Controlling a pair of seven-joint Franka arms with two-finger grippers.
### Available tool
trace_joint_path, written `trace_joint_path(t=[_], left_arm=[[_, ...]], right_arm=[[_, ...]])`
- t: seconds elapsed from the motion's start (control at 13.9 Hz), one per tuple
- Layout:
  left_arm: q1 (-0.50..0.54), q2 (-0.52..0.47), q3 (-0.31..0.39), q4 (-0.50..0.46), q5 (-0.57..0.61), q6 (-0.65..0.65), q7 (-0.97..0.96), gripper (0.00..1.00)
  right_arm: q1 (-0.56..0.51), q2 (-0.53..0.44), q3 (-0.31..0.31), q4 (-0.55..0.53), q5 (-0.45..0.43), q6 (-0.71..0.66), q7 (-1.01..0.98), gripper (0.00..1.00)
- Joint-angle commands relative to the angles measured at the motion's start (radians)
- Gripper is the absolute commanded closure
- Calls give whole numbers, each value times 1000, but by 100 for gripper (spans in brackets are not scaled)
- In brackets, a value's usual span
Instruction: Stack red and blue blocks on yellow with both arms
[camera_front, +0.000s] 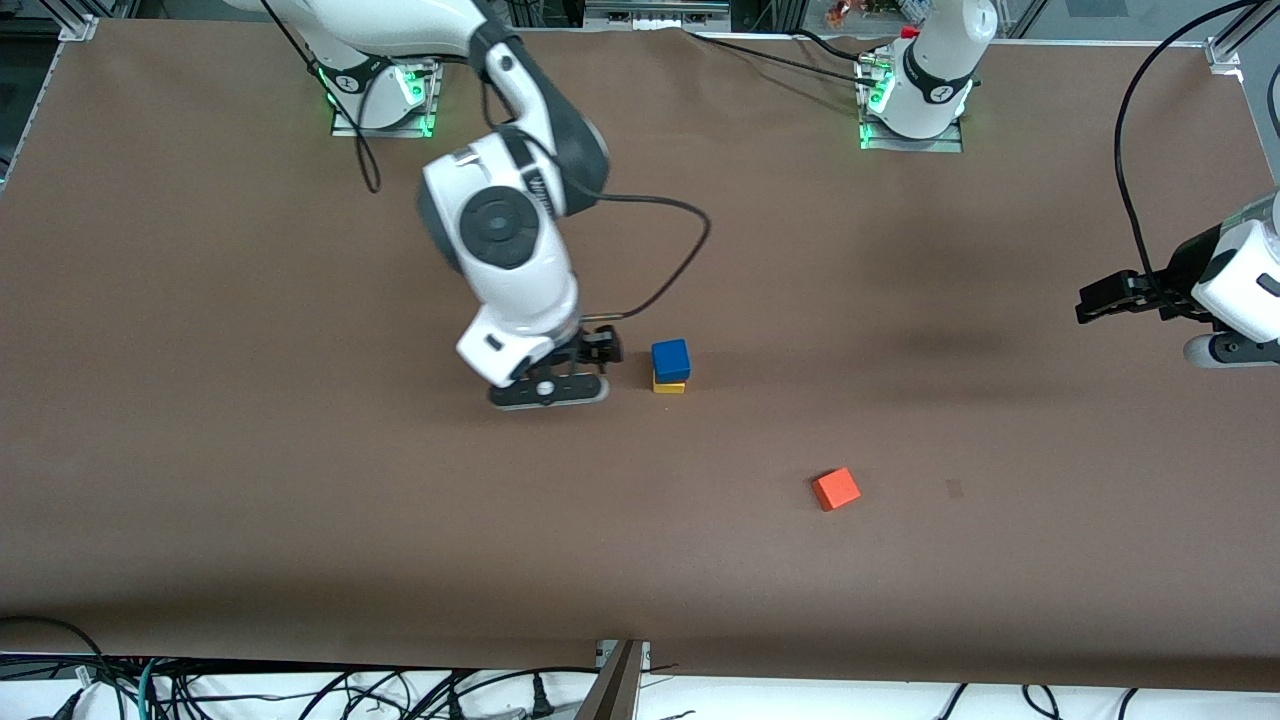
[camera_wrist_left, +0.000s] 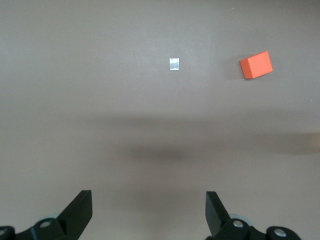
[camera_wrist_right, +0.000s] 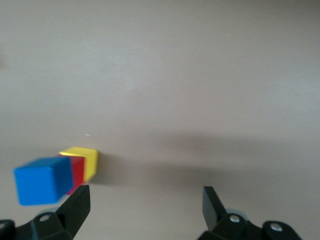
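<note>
Your right gripper (camera_front: 600, 350) hung spread and empty just beside the stack, well above the table, likely because the blue block (camera_front: 671, 358) already sat on the red block (camera_wrist_right: 77, 170), which sat on yellow (camera_front: 669, 386). The orange cube (camera_front: 836, 489) lay apart, nearer the camera. Your left gripper (camera_front: 1100, 298) waited spread and empty over its own end of the table, presumably clear of the stack

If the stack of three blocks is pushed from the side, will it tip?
Probably yes: the stack is tall and narrow, with blue block above red block on yellow block. The flat-sided cubes would likely slide or topple, not roll.
</note>
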Motion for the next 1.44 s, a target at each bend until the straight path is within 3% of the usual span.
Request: trace_joint_path(t=[0.0,0.36,0.65,1.0,1.36], left_arm=[[6,3,-3,6,4,6,28,0],[6,3,-3,6,3,6,28,0],[8,3,-3,6,3,6,28,0],[8,3,-3,6,3,6,28,0],[8,3,-3,6,3,6,28,0]], right_arm=[[-22,-214,-2,-230,13,1,-79,1],[-22,-443,-98,-399,6,-87,-187,1],[-21,-550,-132,-413,-42,-191,-192,1],[-27,-584,-243,-421,-66,-237,-322,0],[-58,-583,-272,-419,-87,-246,-391,0]])
